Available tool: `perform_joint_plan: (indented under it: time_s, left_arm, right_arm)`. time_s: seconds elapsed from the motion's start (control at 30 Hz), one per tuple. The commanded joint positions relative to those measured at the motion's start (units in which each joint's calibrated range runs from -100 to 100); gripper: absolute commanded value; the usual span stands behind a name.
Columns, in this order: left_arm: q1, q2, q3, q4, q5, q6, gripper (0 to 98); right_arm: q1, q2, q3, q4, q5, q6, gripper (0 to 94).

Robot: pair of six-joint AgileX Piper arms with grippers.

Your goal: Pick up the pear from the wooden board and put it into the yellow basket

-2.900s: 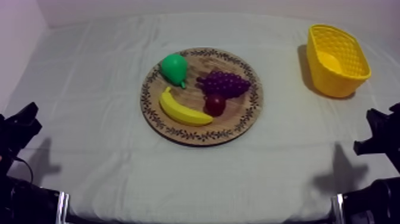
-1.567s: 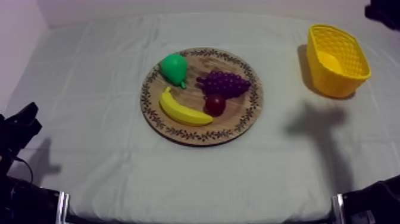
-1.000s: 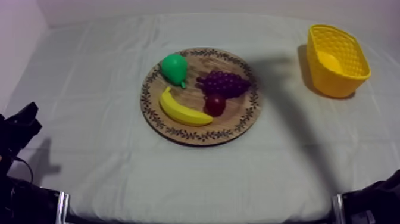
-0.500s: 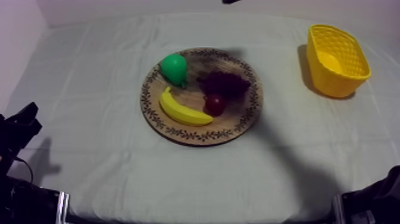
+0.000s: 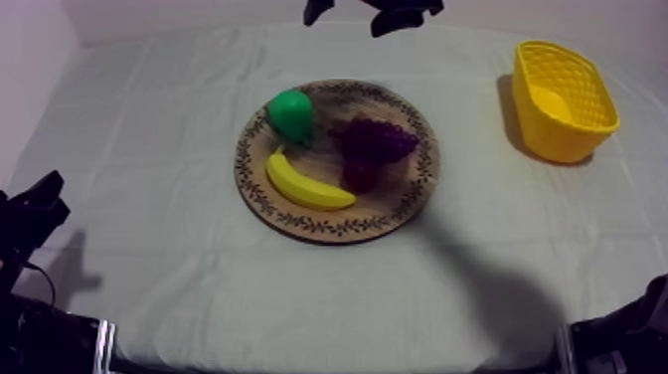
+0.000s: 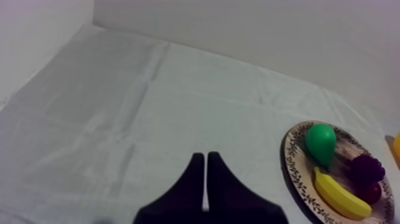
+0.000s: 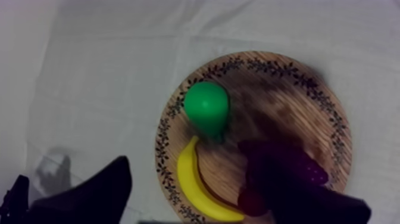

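The right tool (image 7: pixel 186 156) hangs over the round wooden board (image 7: pixel 271 110) with its fingers spread and nothing between them. I judge it is lined up to come down on the pear (image 7: pixel 206 107). The pear lies on the board by the patterned rim, on the side away from the yellow basket (image 5: pixel 557 139) and just beside the banana (image 7: pixel 199 190). The bunch of grapes (image 5: pixel 376 139) and the small red fruit (image 5: pixel 360 174) crowd close, so an approach from above suits. The left tool (image 6: pixel 205 179) rests pressed together, low at its own side of the table (image 5: pixel 179 259), clear of the work. No brand, label or writing can be read; the rim bears only a leaf pattern.
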Motion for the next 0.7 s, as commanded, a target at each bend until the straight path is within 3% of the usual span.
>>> perform_joint_plan:
  time_s: [0.0, 0.67]
  left_arm:
    - [-0.01, 0.00, 0.05, 0.02, -0.01, 0.02, 0.1]
    - [-0.01, 0.00, 0.05, 0.02, -0.01, 0.02, 0.1]
  right_arm:
    - [0.04, 0.44, -1.65, -0.22, 1.22, -0.10, 87.4]
    - [-2.69, 16.96, -10.42, 0.32, -0.39, -0.69, 91.9]
